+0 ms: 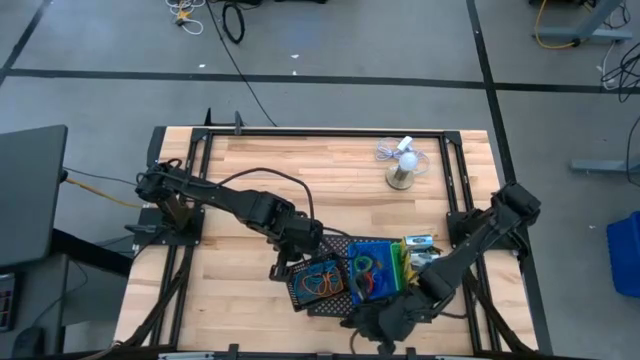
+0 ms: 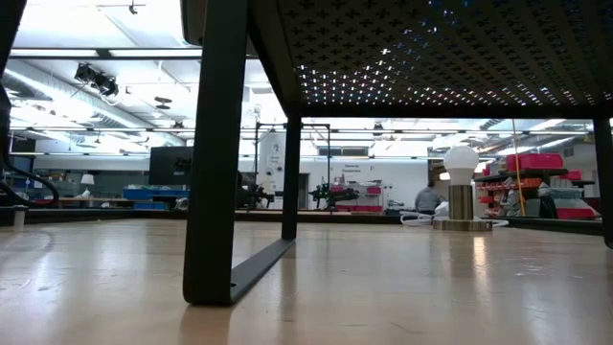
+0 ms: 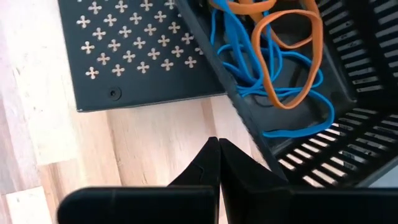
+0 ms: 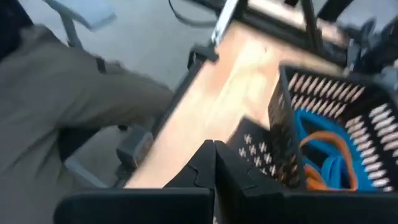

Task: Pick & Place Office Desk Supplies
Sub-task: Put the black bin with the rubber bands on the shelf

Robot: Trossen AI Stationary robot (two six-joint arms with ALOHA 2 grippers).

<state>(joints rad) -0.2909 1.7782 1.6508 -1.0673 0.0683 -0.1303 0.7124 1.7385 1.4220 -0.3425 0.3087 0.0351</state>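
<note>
From my low camera the black mesh tray [image 2: 431, 57] is cut off by the top edge, so I cannot see what sits on it. Overhead, the small box [image 1: 419, 241] beside the green bin [image 1: 400, 264] is too small for me to read. My right wrist picture is smeared; the black bin [image 4: 336, 118] runs off its right edge. In the left wrist picture the rubber bands [image 3: 280, 68] run off the top.

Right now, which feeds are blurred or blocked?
Right wrist view: motion-smeared, black bin soft. Low view: dark mesh tray overhead blocks most, light speckling its holes; lamp clear. Left wrist view: sharp on rubber bands. High view: clear.
</note>
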